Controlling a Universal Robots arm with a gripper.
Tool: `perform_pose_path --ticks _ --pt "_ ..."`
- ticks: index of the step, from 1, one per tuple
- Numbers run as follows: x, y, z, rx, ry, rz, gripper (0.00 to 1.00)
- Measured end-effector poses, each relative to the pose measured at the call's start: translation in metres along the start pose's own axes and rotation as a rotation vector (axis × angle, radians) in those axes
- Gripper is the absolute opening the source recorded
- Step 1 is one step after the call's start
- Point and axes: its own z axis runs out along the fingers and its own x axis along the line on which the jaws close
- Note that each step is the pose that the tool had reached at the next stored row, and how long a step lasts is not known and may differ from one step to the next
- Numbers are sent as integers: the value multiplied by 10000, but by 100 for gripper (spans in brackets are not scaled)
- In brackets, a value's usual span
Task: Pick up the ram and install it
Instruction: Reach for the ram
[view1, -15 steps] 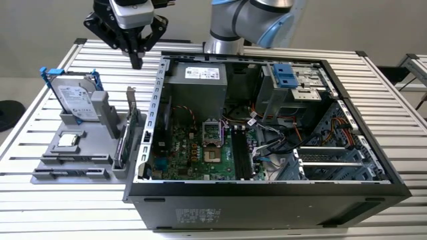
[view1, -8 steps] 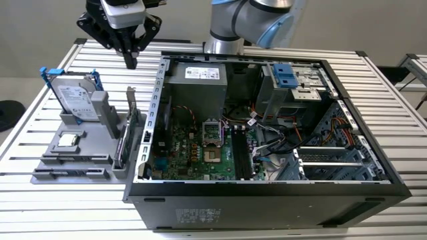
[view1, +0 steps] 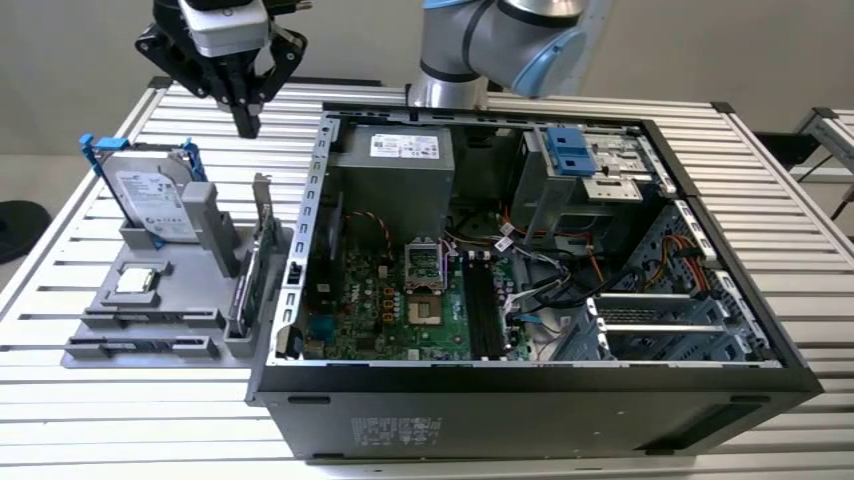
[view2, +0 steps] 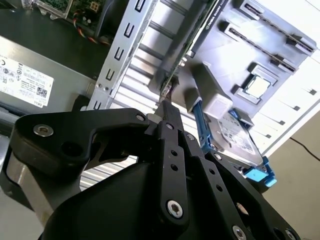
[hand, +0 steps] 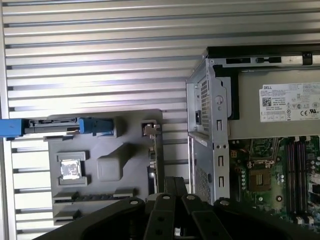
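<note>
My gripper (view1: 247, 126) hangs high over the slatted table, beyond the grey parts holder (view1: 200, 330) and to the exterior view's left of the open computer case (view1: 534, 385). Its black fingers (view2: 166, 107) are pressed together and nothing shows between them. In the first wrist view the gripper (hand: 172, 181) looks straight down at the holder (hand: 135, 120). A long dark strip (view1: 150, 319) sits in a slot near the holder's front. I cannot tell whether that strip is the ram. The motherboard's long memory slots (view1: 478, 300) lie inside the case, to the exterior view's right of the processor socket.
The holder carries a silver hard drive with blue rails (view1: 147, 200), a small square chip (view1: 138, 281) and an upright card with a metal bracket (view1: 263, 250). The case's metal rear wall (view1: 318, 200) rises right beside the holder. A power supply (view1: 400, 165) fills the case's far corner.
</note>
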Motion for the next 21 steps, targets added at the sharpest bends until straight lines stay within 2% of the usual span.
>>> perform_pose_path --ticks 21 --pt "322 -23 -4 0 0 -1 0"
